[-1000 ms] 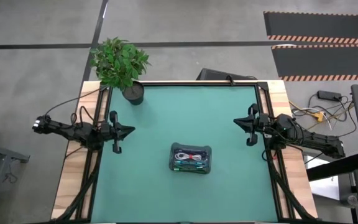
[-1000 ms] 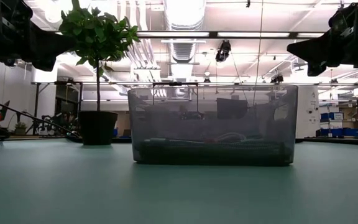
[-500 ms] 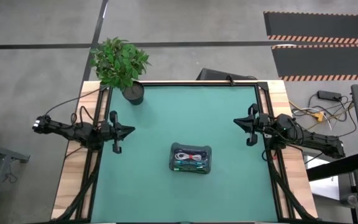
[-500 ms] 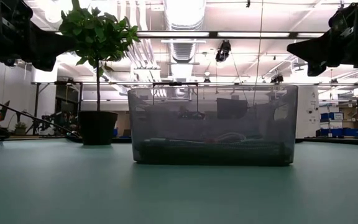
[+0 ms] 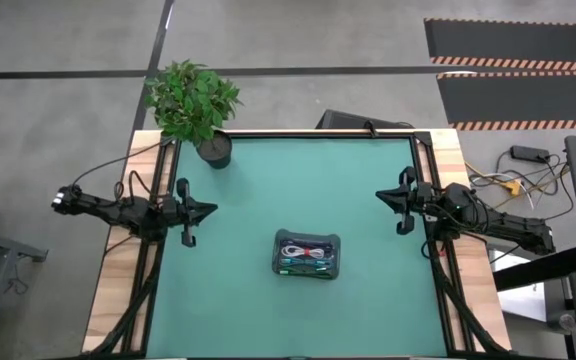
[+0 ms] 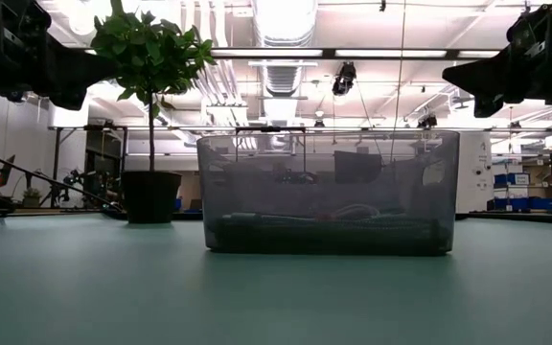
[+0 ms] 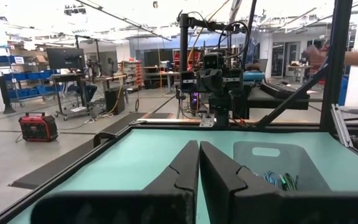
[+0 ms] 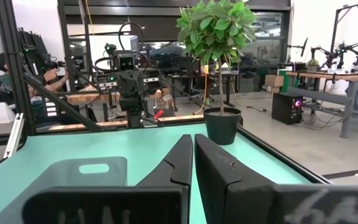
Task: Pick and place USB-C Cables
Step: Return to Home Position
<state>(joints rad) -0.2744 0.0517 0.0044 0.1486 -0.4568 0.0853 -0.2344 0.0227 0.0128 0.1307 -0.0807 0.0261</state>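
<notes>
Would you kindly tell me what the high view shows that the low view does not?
Only the high view looks down into the grey tray at the coiled USB-C cables, and shows the whole left arm and right arm at the table's side edges. Only the low view shows the ceiling lights and the cables dimly through the tray's wall. Both show the tray, the potted plant and both arms away from the tray.

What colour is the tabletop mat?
The mat is teal green, best seen in the high view.
</notes>
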